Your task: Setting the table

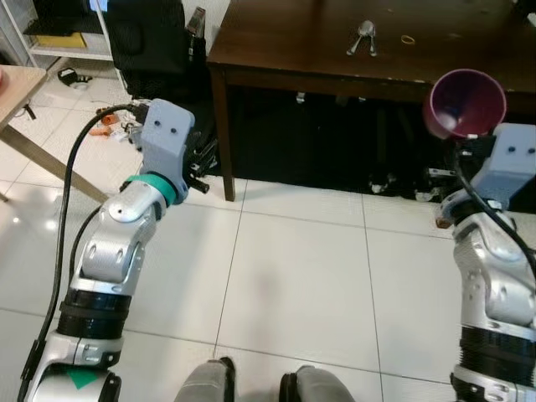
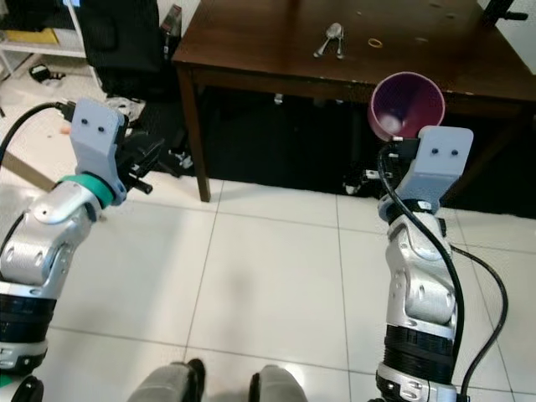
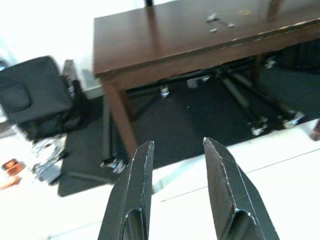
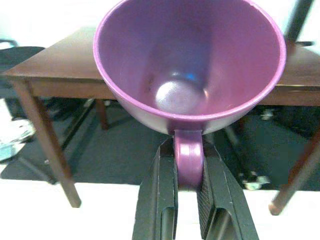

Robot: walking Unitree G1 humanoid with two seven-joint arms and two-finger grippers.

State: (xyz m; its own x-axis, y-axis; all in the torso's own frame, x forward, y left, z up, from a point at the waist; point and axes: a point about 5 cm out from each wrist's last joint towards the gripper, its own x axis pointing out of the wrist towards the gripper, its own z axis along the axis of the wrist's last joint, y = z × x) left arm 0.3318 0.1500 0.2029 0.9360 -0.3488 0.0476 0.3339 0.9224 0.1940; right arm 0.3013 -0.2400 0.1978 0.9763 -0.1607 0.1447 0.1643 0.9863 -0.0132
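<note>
**Purple cup held at the table's edge**

On your left, the left gripper [image 3: 177,165] hangs over the white tile floor [image 1: 276,276] with its fingers spread and nothing between them, pointing toward the dark wooden table [image 1: 276,42]. Two spoons [image 1: 363,37] lie together on the tabletop, a small ring [image 1: 408,38] just beside them. On your right, the right gripper [image 4: 189,175] pinches the handle of the purple cup [image 4: 190,60], raised in front of the table's near edge.

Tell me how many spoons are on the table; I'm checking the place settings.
2 spoons, as far as I can tell: they lie side by side, touching, on the dark table, near its far middle, left of a small ring.
</note>
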